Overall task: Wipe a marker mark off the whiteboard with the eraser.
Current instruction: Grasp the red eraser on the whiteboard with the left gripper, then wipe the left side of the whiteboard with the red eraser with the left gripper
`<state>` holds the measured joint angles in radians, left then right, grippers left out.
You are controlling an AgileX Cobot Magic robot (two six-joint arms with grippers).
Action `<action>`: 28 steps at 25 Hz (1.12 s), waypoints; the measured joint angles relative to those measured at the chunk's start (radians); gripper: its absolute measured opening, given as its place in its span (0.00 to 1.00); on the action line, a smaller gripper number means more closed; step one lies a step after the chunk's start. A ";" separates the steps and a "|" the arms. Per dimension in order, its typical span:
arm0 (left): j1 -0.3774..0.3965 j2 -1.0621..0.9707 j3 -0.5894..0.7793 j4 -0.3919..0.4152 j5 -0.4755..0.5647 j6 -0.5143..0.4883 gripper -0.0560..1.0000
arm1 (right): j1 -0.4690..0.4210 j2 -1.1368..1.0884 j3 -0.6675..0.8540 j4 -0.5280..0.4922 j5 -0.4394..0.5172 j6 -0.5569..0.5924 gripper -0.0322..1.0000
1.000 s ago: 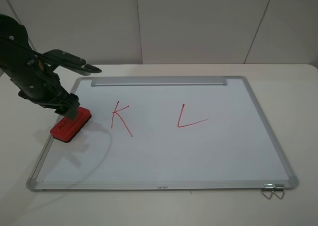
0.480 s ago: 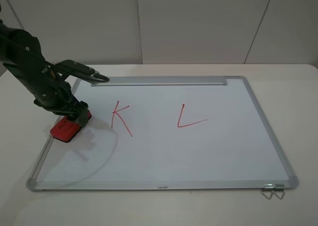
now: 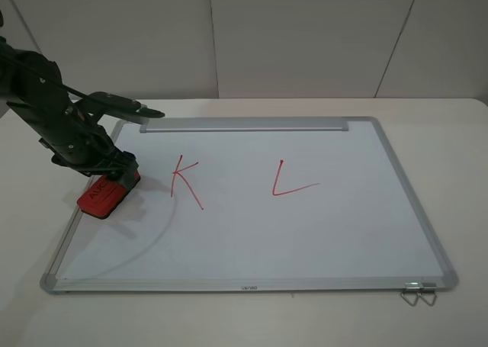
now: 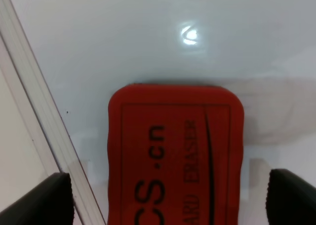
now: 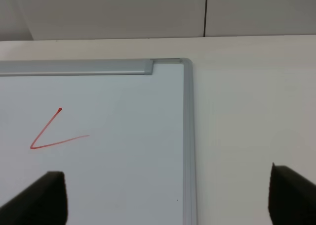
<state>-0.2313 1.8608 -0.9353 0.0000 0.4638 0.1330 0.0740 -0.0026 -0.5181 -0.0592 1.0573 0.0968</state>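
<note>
Exterior high view gives me the geometry I need. The left tool (image 3: 114, 171) is down over the eraser (image 3: 103, 197), which lies flat on the whiteboard (image 3: 267, 240) just inside its frame. The marker mark (image 3: 185, 181), the red K, lies near the tool on the side away from that frame, toward the board's middle. On the left wrist camera the fingers stand apart, one on each long side of the eraser, with a sliver of board showing between each pad and the red block, so I read it as straddled but not yet clamped. The eraser's long axis runs roughly along the frame, so a sweep toward the K would, I judge, lead with a long side. The right tool (image 5: 163, 200) is also spread, holding nothing, raised short of the board and facing its end with the red L mark (image 5: 54, 133), well apart from the K. The left arm is clearly the nearer.
</note>
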 joint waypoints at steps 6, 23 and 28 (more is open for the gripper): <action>0.002 0.049 0.000 -0.015 -0.003 -0.002 0.79 | 0.000 0.000 0.000 0.000 0.000 0.000 0.73; 0.001 0.054 0.000 -0.018 -0.028 -0.002 0.59 | 0.000 0.000 0.000 0.000 0.000 0.000 0.73; 0.001 0.054 0.000 -0.017 -0.024 -0.003 0.59 | 0.000 0.000 0.000 0.000 0.000 0.000 0.73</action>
<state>-0.2300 1.9151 -0.9353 -0.0168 0.4398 0.1300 0.0740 -0.0026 -0.5181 -0.0592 1.0573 0.0968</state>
